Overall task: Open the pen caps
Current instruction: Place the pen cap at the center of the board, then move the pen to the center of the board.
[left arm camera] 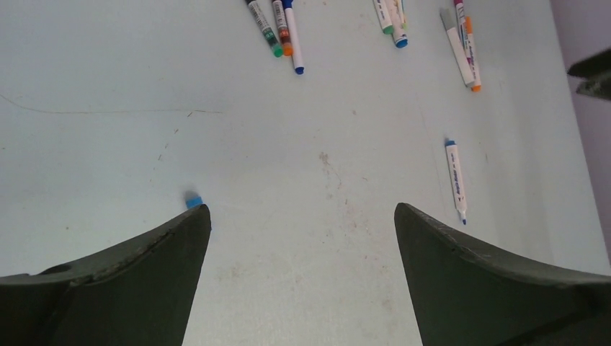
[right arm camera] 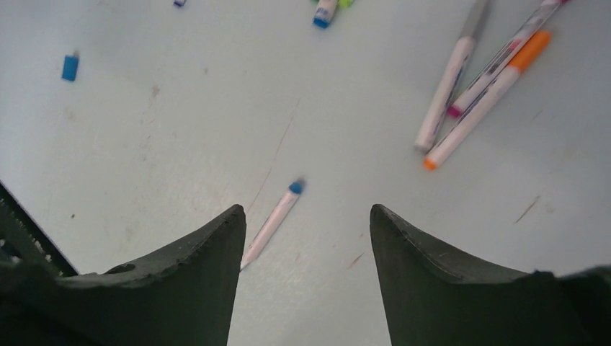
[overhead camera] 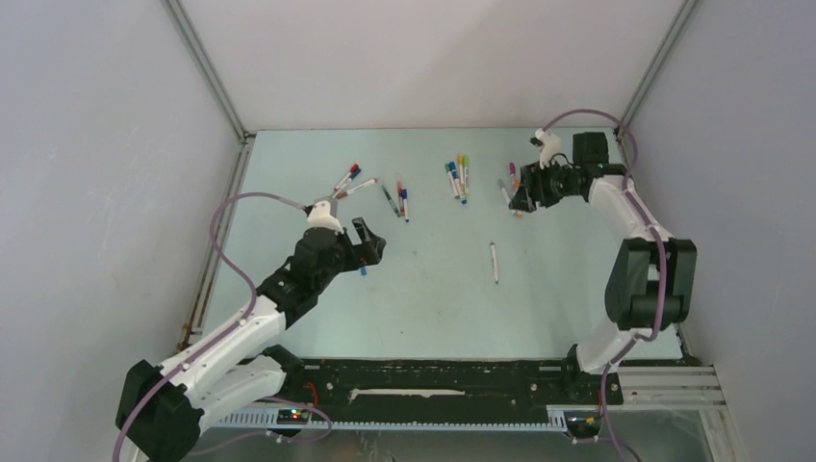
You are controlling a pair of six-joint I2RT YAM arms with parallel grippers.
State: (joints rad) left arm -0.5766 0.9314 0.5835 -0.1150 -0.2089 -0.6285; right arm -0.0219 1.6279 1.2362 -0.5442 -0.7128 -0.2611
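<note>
Small loose blue plastic pen cap (left arm camera: 193,201) seen lying on pale table (left arm camera: 302,180), just beside empty, wide-spread left gripper (left arm camera: 302,216). Uncapped white pen (left arm camera: 455,180) lies apart. Right gripper (right arm camera: 308,216) spread, empty. Barrel print unreadable.

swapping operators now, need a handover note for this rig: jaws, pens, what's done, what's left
Left gripper: jaws wide open, empty, above the table.
Right gripper: jaws open, empty, near the far right pens.
Loose blue cap lies on the table by the left gripper.
Lone pen lies mid-table, its tip bare; it isn't done yet.
Left: the lone pen, and the pens in clusters along the far side, most of which look capped.
</note>
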